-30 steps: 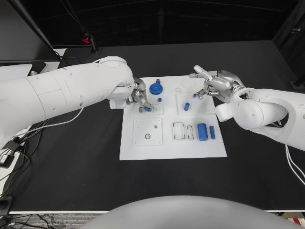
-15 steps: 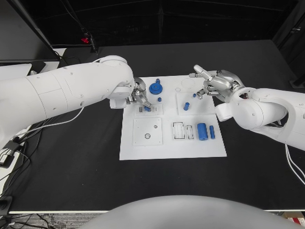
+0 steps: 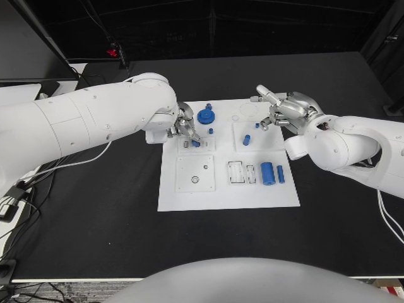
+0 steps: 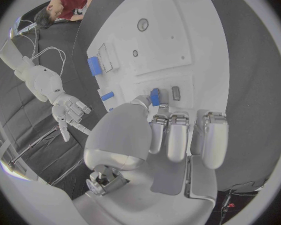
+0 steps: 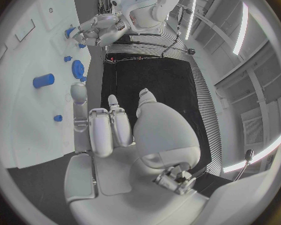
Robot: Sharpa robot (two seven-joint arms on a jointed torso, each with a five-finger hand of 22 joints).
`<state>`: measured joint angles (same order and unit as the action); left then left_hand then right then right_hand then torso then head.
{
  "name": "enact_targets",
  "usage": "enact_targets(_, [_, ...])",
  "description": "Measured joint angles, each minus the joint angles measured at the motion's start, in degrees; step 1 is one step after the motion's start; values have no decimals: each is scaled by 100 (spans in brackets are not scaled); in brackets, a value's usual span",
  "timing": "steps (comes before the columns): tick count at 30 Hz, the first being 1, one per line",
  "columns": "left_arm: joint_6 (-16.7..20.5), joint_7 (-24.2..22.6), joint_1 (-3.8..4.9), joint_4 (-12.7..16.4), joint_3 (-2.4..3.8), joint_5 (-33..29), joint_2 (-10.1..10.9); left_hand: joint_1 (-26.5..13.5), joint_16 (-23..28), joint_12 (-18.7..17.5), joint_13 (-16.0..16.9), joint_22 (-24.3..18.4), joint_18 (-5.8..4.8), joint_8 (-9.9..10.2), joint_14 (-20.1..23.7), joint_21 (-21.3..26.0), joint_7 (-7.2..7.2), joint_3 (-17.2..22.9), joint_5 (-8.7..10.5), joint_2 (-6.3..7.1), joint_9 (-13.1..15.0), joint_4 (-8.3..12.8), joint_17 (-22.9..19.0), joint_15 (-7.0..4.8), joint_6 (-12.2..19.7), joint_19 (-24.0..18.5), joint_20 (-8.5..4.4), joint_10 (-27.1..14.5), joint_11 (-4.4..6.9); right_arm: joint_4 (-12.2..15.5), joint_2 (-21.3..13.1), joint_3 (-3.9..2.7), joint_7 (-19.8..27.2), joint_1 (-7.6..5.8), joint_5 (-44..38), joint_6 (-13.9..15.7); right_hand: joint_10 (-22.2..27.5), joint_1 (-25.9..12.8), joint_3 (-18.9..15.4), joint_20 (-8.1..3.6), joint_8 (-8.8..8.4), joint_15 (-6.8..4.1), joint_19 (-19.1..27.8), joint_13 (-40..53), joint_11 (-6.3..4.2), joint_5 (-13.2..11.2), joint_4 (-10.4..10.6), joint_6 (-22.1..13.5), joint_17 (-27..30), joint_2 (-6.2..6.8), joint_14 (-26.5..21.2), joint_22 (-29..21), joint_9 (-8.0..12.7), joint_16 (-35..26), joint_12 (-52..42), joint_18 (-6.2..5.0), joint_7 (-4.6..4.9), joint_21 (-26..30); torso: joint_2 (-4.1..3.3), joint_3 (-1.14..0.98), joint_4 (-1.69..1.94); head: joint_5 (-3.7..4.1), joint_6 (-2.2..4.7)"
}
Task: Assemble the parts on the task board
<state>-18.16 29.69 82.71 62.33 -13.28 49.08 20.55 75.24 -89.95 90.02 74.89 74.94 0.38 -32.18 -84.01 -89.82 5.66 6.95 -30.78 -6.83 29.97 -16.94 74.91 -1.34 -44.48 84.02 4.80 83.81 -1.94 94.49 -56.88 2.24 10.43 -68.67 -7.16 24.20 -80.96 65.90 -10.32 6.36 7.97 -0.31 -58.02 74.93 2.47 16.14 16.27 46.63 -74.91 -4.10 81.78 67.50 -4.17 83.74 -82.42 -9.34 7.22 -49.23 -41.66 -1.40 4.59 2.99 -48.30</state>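
Note:
The white task board [image 3: 189,196] lies in the middle of the black table. My left hand [image 3: 182,128] is at the board's far left part and pinches a small blue part [image 3: 195,143] between thumb and finger, low against the board; the same blue part [image 4: 155,97] sits next to a grey slot [image 4: 175,93]. My right hand [image 3: 282,112] hovers over the board's far right corner with fingers apart and nothing in them. A blue gear [image 3: 206,117] stands near the far edge, and a short blue peg [image 3: 247,140] stands beside the right hand.
A blue cylinder [image 3: 267,173] and a slim blue pin [image 3: 280,175] lie at the board's right side, next to white slots [image 3: 239,173]. A tiny blue peg [image 3: 211,132] stands below the gear. Black table surrounds the board.

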Motion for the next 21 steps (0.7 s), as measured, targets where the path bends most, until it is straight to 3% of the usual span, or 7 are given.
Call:
enact_targets(8, [1, 48, -14, 9, -3, 0, -4, -442, 0, -38, 6, 0, 0, 68, 0, 0, -38, -181, 620, -39, 30, 8, 0, 0, -55, 0, 0, 0, 0, 5, -4, 0, 0, 0, 1, -3, 0, 0, 0, 0, 0, 0, 0, 0, 0, 0, 0, 0, 0, 0, 0, 0, 0, 0, 18, 0, 0, 0, 0, 0, 1, 6, -3])
enact_targets(21, [11, 95, -14, 11, -1, -10, -10, -474, 0, -21, 6, -1, 0, 96, 0, 0, -50, -198, 684, -45, 30, 25, 0, 0, -70, 0, 0, 0, 0, 6, -6, 0, 0, 0, 2, -8, 0, 0, 0, 0, 0, 0, 0, 0, 0, 0, 0, 0, 0, 0, 0, 0, 0, 0, 18, 0, 0, 0, 2, 1, 5, 10, -3])
